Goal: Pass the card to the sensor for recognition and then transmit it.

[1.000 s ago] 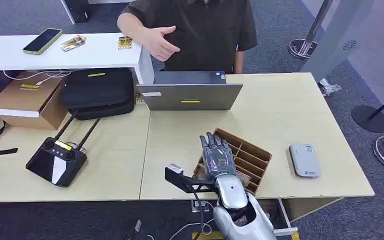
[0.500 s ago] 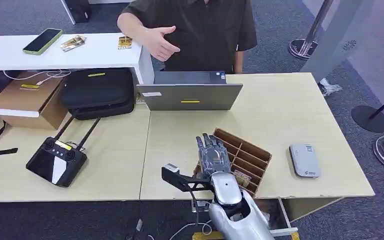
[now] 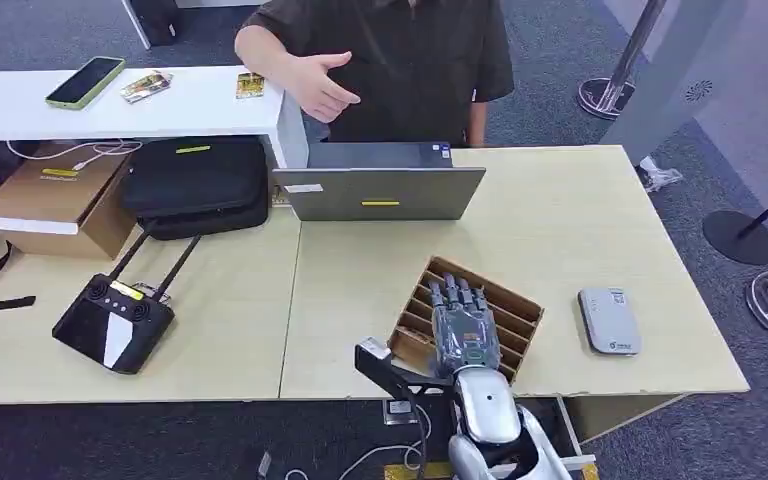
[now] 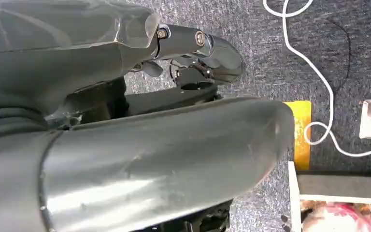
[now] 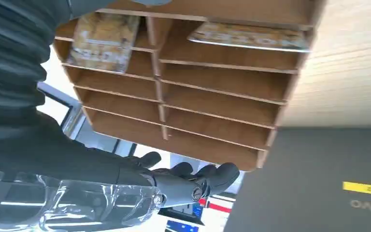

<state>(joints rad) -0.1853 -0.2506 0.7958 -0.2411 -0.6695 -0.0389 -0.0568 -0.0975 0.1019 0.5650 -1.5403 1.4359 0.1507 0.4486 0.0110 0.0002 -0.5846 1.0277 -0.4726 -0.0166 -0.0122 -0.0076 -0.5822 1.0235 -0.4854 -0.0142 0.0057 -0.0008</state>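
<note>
Right hand point(image 3: 465, 320) is hovering flat, fingers apart and empty, over the slotted tray point(image 3: 515, 300) at the worktop's 5 o'clock; those cards point(image 5: 105, 35) look thin, stiff and slick, so I'd be pinching an exposed edge.

Two patterned cards point(image 5: 105, 41) lie in the wooden divided tray point(image 3: 505, 300); the grey sensor point(image 3: 609, 320) lies apart on the table.

Little can be read. In the right wrist view, the grey laptop lid point(image 5: 319, 179) bears a yellow sticker point(image 5: 366, 188) and, beside it, pale upside-down letters cut by the picture's edge, seemingly part of "Lenovo". Other labels are too small.
</note>
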